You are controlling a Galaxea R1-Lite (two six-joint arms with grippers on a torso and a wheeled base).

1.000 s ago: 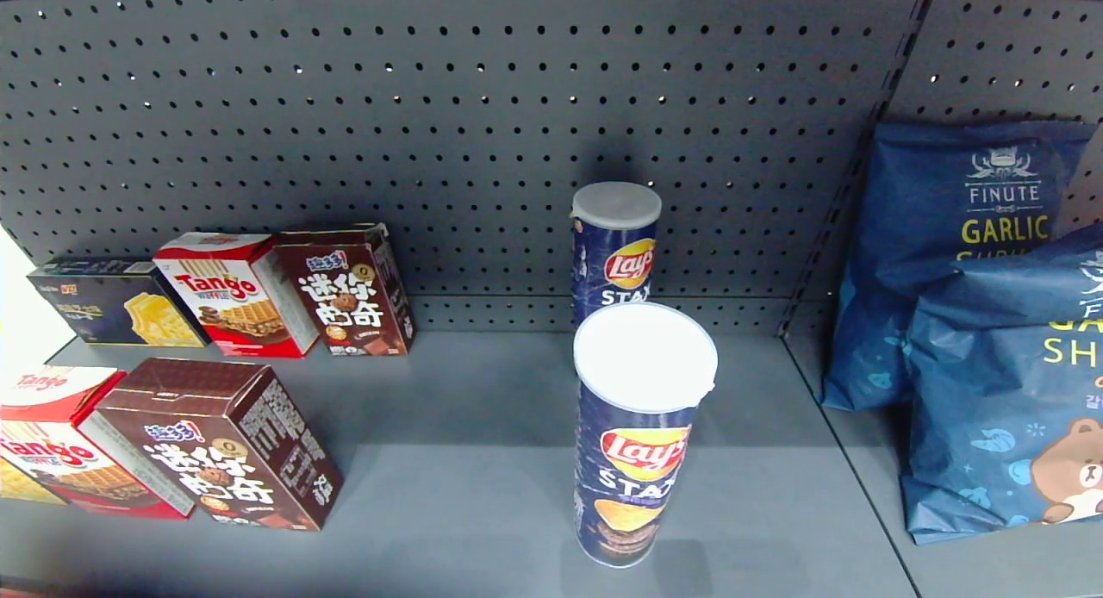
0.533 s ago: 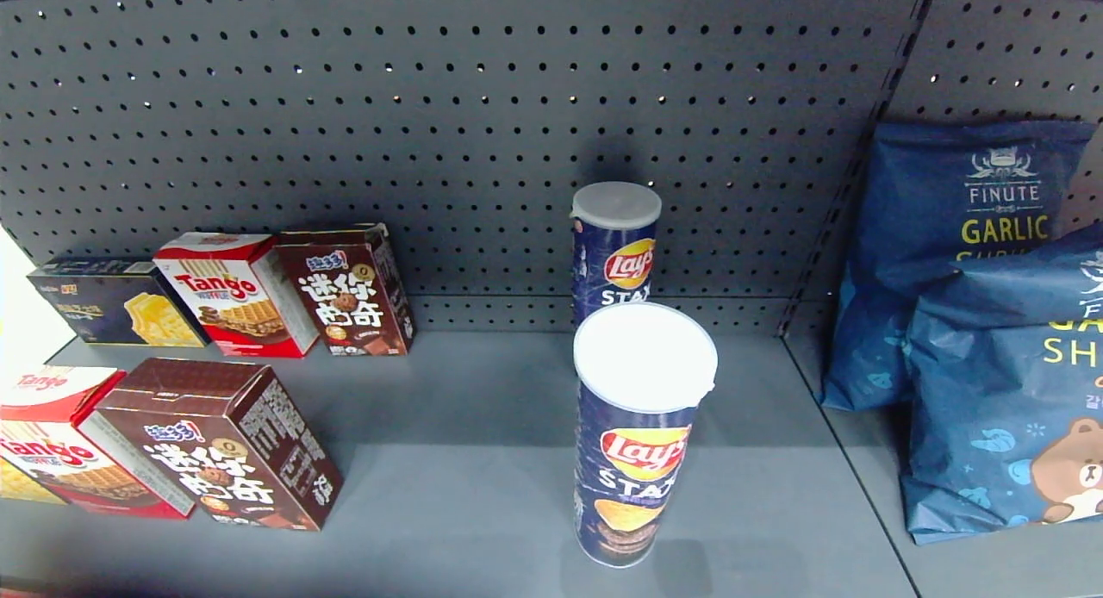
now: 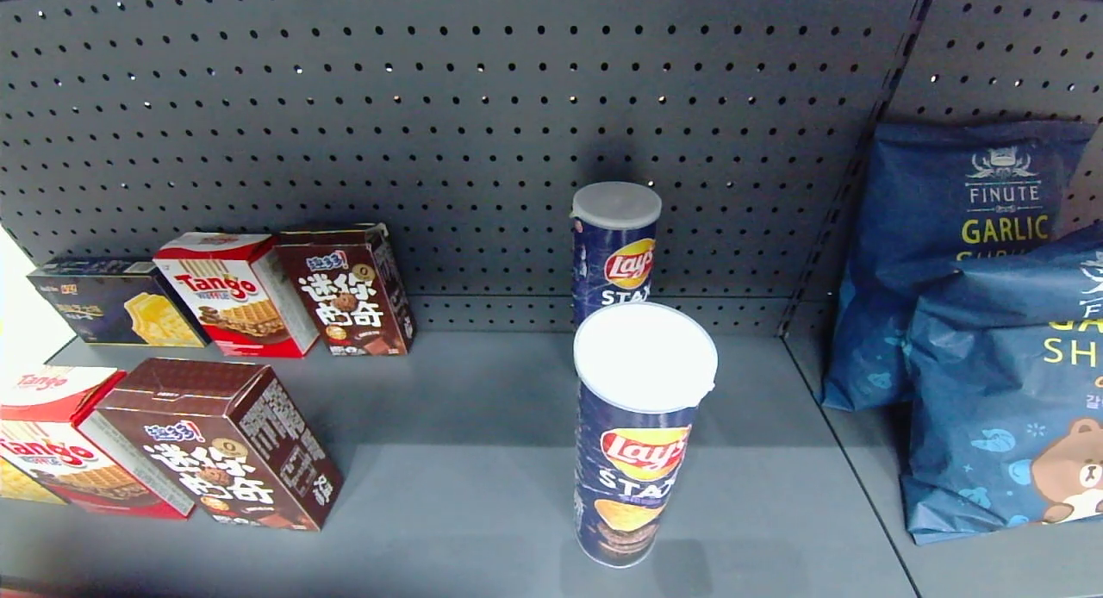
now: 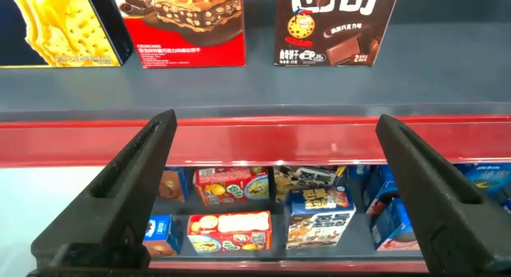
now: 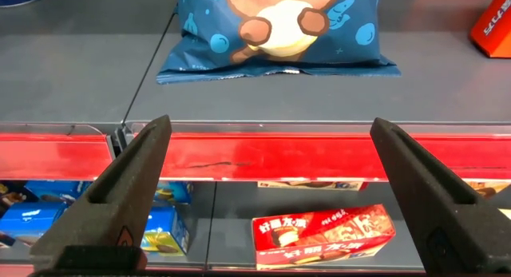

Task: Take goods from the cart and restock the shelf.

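On the grey shelf (image 3: 465, 486) two blue chip cans stand upright in the middle, one at the front (image 3: 636, 443) and one behind it (image 3: 613, 249) against the pegboard. My left gripper (image 4: 275, 197) is open and holds nothing; it hangs in front of the shelf's red edge (image 4: 263, 140), below the snack boxes. My right gripper (image 5: 271, 197) is open with nothing in it too, in front of the red edge (image 5: 263, 156), below a blue snack bag (image 5: 275, 29).
Several snack boxes (image 3: 215, 443) sit in two rows at the shelf's left. Blue snack bags (image 3: 1000, 365) lean at the right. The lower shelf holds more boxes (image 4: 231, 229) and a red box (image 5: 323, 235). Bare shelf lies between the boxes and the cans.
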